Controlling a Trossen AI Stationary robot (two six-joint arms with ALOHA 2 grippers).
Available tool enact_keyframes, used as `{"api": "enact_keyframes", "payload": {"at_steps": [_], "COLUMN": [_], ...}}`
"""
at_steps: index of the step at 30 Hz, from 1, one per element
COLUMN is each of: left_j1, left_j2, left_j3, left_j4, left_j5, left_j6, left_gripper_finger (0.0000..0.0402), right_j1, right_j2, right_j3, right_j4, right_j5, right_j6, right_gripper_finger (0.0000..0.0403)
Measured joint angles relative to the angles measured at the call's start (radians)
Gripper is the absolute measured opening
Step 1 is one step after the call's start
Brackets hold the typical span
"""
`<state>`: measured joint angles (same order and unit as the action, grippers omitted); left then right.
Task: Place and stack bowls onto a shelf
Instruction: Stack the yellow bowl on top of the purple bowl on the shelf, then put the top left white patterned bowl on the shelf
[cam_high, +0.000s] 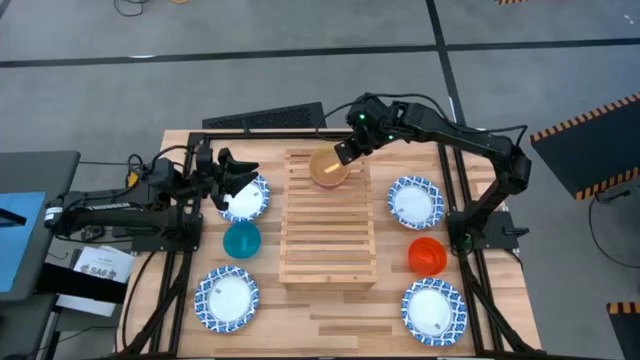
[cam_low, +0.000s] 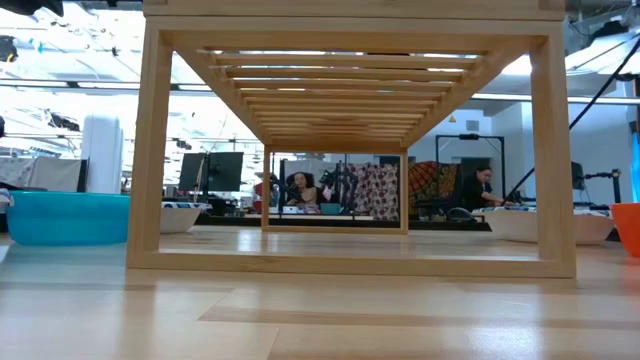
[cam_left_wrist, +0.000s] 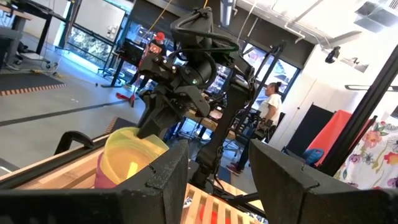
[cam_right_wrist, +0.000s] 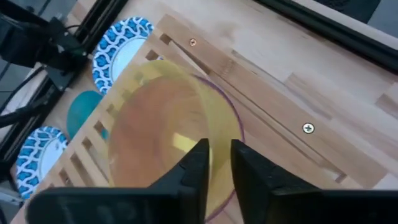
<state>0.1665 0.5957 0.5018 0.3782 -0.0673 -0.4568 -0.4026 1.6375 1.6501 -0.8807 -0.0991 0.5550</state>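
The slatted wooden shelf (cam_high: 328, 235) stands mid-table. At its far end a yellow bowl (cam_high: 328, 168) sits nested in a purple bowl, whose rim (cam_right_wrist: 238, 127) shows just outside it. My right gripper (cam_high: 345, 150) is opening to let go of the yellow bowl. My left gripper (cam_high: 235, 180) hovers open over a blue-patterned bowl (cam_high: 248, 200) left of the shelf, touching nothing. Other blue-patterned bowls rest on the table at the right (cam_high: 415, 200), the near left (cam_high: 227, 297) and the near right (cam_high: 434, 310). A teal bowl (cam_high: 241, 240) and a red bowl (cam_high: 427, 256) also stand on the table. My right gripper loosely straddles the yellow bowl's rim (cam_right_wrist: 217, 140) on its far-right side, with one finger (cam_right_wrist: 198, 165) inside the bowl and the other outside. The fingers slant down from the table's far right. The bowl sits tilted in the purple bowl on the shelf top.
The black frame rails (cam_high: 455, 200) run along both sides of the table. Most of the shelf's near slats (cam_high: 328, 260) are bare. The low view looks under the shelf (cam_low: 350, 150), past the teal bowl (cam_low: 65, 217) and the red bowl (cam_low: 628, 228). People sit in the room beyond.
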Motion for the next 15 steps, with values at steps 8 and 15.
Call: {"api": "enact_keyframes", "payload": {"at_steps": [8,15], "left_j1": [0.0,0.0], "left_j2": [0.0,0.0], "left_j3": [0.0,0.0], "left_j4": [-0.006,-0.006], "left_j5": [0.0,0.0], "left_j6": [0.0,0.013], "left_gripper_finger": [0.0155,0.0155], "right_j1": [0.0,-0.017], "right_j2": [-0.002,-0.066], "right_j3": [0.0,0.0], "right_j4": [0.006,-0.031], "right_j5": [-0.003,0.044], "right_j6": [-0.022,-0.114], "right_gripper_finger": [0.0216,0.0248]}}
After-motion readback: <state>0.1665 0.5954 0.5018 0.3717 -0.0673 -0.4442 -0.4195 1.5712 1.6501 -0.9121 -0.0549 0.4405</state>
